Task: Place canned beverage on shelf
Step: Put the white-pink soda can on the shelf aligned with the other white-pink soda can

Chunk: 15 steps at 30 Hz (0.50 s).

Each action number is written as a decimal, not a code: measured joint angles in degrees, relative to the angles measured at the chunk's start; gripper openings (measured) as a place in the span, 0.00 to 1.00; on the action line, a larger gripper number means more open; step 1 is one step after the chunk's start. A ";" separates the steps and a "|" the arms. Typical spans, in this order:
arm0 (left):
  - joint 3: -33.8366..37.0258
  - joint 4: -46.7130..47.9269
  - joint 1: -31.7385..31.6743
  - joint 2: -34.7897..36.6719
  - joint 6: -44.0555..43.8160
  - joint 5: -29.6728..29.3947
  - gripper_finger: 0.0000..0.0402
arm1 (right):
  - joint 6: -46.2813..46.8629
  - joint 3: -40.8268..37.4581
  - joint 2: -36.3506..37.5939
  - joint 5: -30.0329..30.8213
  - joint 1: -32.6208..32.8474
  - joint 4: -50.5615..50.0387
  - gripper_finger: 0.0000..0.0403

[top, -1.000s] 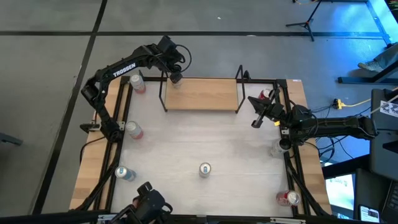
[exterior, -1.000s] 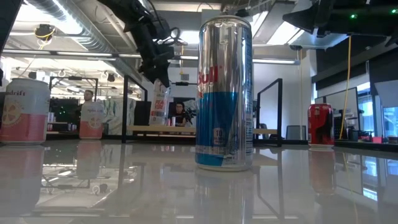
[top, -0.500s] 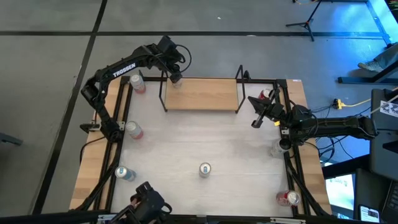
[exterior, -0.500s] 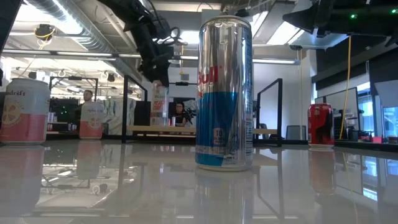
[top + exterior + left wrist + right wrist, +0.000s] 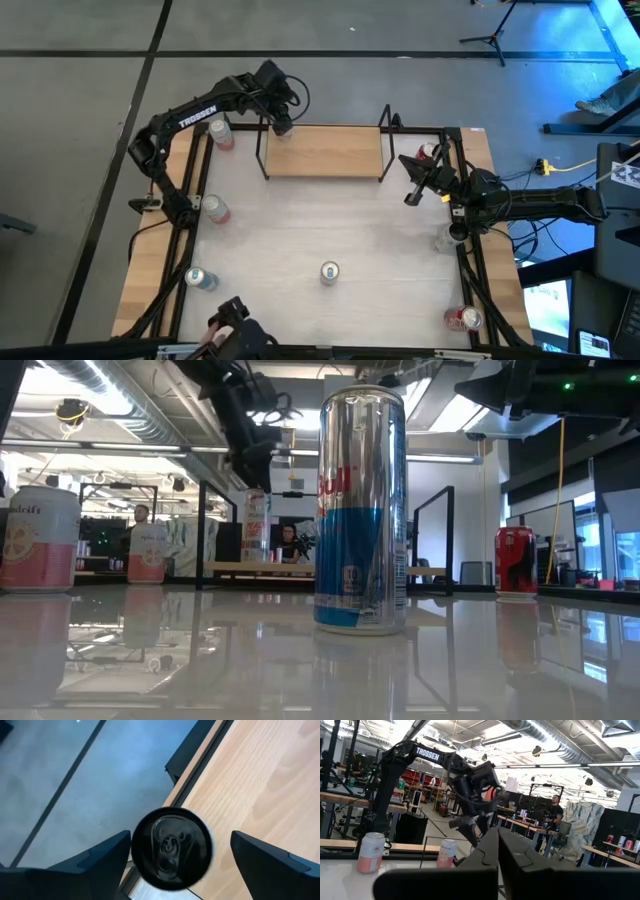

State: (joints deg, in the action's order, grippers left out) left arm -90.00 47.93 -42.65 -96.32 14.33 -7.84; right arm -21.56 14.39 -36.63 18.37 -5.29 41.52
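Note:
The shelf (image 5: 325,150) is a light-wood board on a black wire frame at the table's far side; it also shows in the low view (image 5: 300,568) and the left wrist view (image 5: 260,785). A slim can (image 5: 257,525) stands upright on its base on the shelf's far left corner, and its dark top shows in the left wrist view (image 5: 172,847). My left gripper (image 5: 281,121) hovers just above the can, open. Its fingers (image 5: 100,857) stand on either side of the can top without touching it. My right gripper (image 5: 411,193) is shut and empty at the table's right side.
A silver-blue can (image 5: 329,272) stands in the table's near middle. Two pink cans (image 5: 220,133) (image 5: 213,209) and a blue can (image 5: 198,279) stand along the left edge. Red cans (image 5: 430,152) (image 5: 462,318) stand at the right. The rest of the shelf board is bare.
The slim can hung tilted under my left gripper a second ago and now stands upright on the shelf's far left corner. My left gripper has since gone up a little and is clear of the can top.

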 joint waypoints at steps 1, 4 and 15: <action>0.00 -0.10 0.21 0.46 -0.02 0.02 0.83 | 0.00 0.00 0.00 0.00 -0.01 0.00 0.00; 0.00 -0.14 0.67 2.06 -0.20 1.24 0.83 | 0.00 0.00 -0.01 0.00 0.01 0.00 0.00; -0.09 -0.25 9.72 6.61 2.55 10.71 0.83 | 0.00 0.00 0.03 -1.09 -0.01 -1.39 0.00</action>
State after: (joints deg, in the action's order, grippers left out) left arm -90.08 47.69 -32.94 -89.71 16.88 2.87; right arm -21.56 14.39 -36.60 17.28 -5.30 40.13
